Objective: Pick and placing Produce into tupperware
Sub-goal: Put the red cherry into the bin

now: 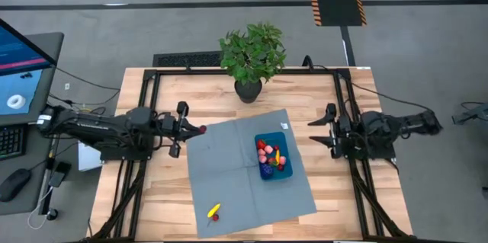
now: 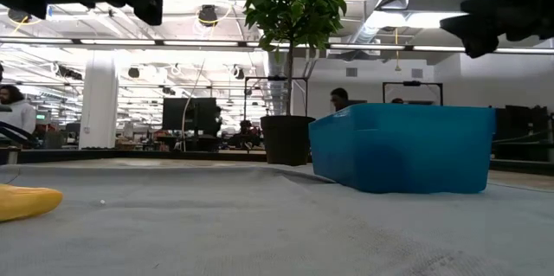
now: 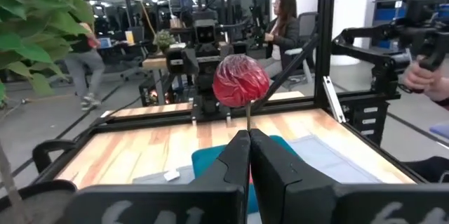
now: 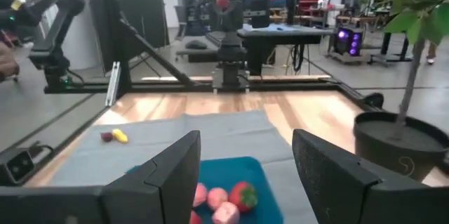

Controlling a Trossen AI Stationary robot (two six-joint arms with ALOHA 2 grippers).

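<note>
My left gripper (image 1: pixel 188 129) (image 3: pixel 249 138) hovers level over the left edge of the grey-blue mat (image 1: pixel 229 171). It is shut on a small red produce piece (image 1: pixel 202 129) (image 3: pixel 240 80). The blue tupperware (image 1: pixel 273 158) (image 2: pixel 405 148) (image 4: pixel 235 171) stands on the mat's right half with several red, pink, yellow and blue pieces (image 1: pixel 271 155) inside. A yellow piece with a small red one (image 1: pixel 214 212) (image 4: pixel 116 136) lies on the mat's near left part. My right gripper (image 1: pixel 316 132) (image 4: pixel 245 171) waits open at the mat's right edge, pointing at the tupperware. My left gripper pinches the red piece's thin stem (image 3: pixel 248 117) between its two fingertips. The fingers lie level and point toward the table's right. The round red head (image 3: pixel 240 80) sticks out beyond the fingertips, lifted clear of the mat.
A potted green plant (image 1: pixel 252 56) (image 2: pixel 290 138) stands at the table's far middle, behind the mat. A black frame (image 1: pixel 149 106) runs along the table's left, right and far sides. Bare wood (image 1: pixel 168 197) lies left of the mat. People are in the room beyond.
</note>
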